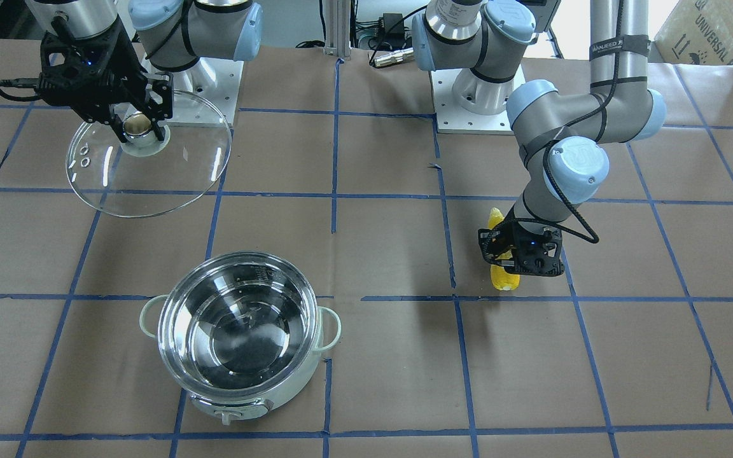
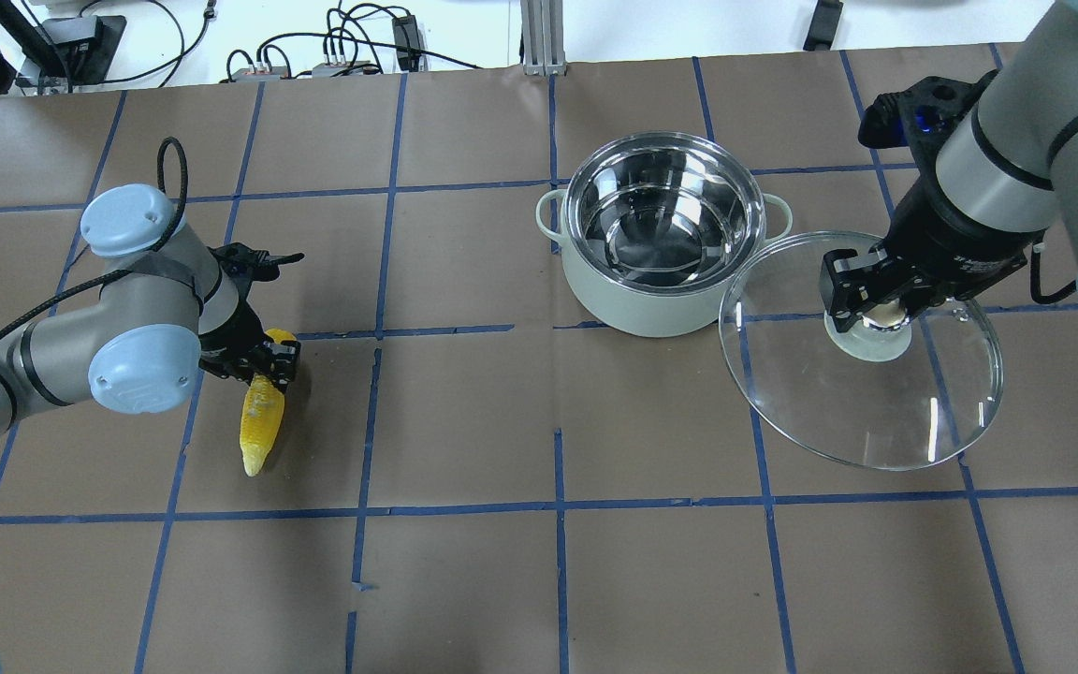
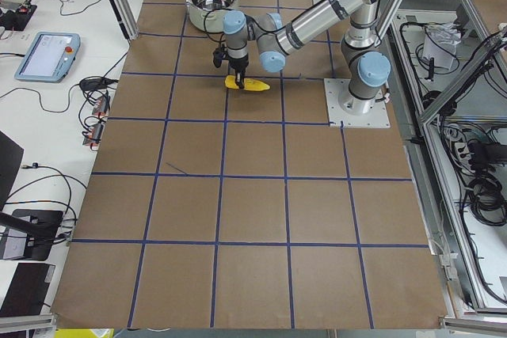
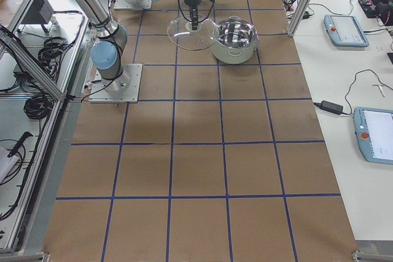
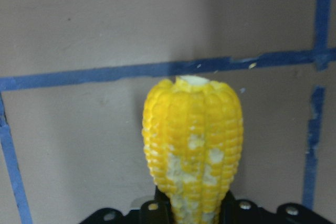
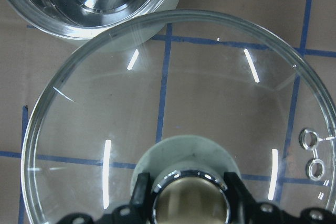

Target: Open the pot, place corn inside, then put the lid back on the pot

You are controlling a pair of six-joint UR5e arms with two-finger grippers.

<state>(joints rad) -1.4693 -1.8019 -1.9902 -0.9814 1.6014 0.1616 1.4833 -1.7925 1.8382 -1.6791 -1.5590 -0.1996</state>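
The pot (image 2: 633, 304) stands open on the table, its steel inside bare; it also shows in the front view (image 1: 306, 375). My right gripper (image 2: 881, 304) is shut on the lid's centre knob and holds the clear glass lid (image 2: 862, 402) tilted in the air, next to the pot on my right side. The lid (image 1: 150, 178) and right gripper (image 1: 140, 124) also show in the front view. The yellow corn (image 2: 256, 426) lies low at the table on my left. My left gripper (image 2: 263, 360) is shut around its thick end. The left wrist view shows the corn (image 5: 191, 145) between the fingers.
Brown paper with a blue tape grid (image 2: 558, 510) covers the table. The two arm bases (image 1: 474, 102) stand on plates at my edge. Cables and plugs (image 2: 333, 56) lie beyond the far edge. Tablets (image 4: 347, 29) sit on side benches.
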